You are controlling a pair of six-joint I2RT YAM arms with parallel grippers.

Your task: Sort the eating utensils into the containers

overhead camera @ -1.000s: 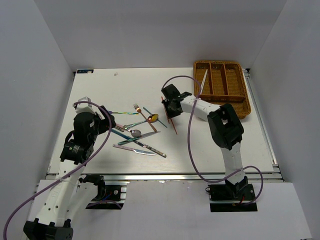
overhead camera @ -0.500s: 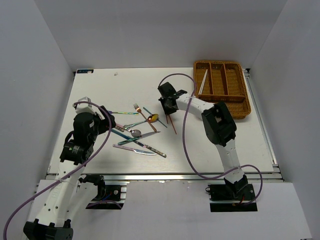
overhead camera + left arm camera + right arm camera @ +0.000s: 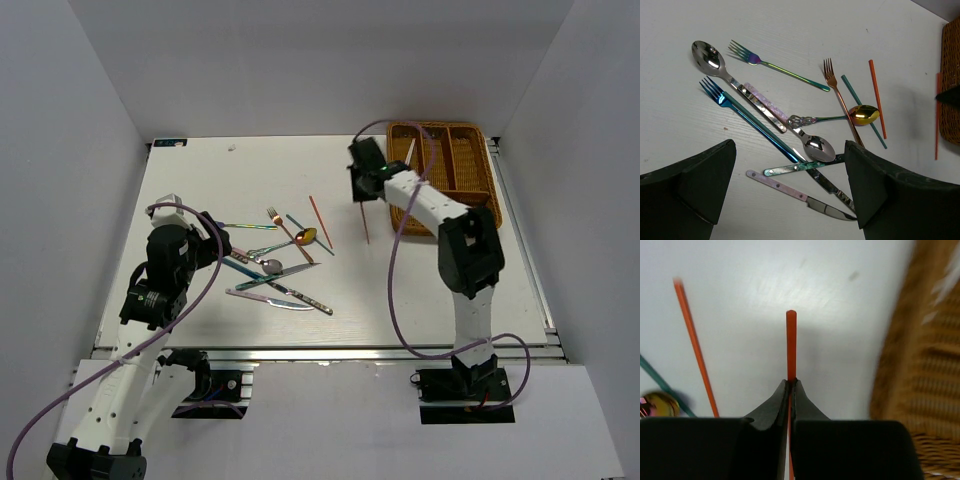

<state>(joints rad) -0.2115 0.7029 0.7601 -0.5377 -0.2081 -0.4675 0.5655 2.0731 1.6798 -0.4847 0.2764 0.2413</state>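
1 red chopstick [image 3: 365, 225] is clamped in the closed right gripper [image 3: 362, 190], roughly parallel to the long slots of the wicker cutlery tray [image 3: 485, 215] just rightward, while the left gripper [image 3: 790, 145] is held agape.

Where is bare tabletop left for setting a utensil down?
Bare: the far strip beyond the utensil pile, and the near stretch right of it. Crowded: the pile itself and beside the wicker tray, where the right arm reaches.

Brown woven tray [image 3: 905, 355]; red chopstick [image 3: 790, 340]; blue fork [image 3: 747, 120]; gold spoon [image 3: 863, 114].
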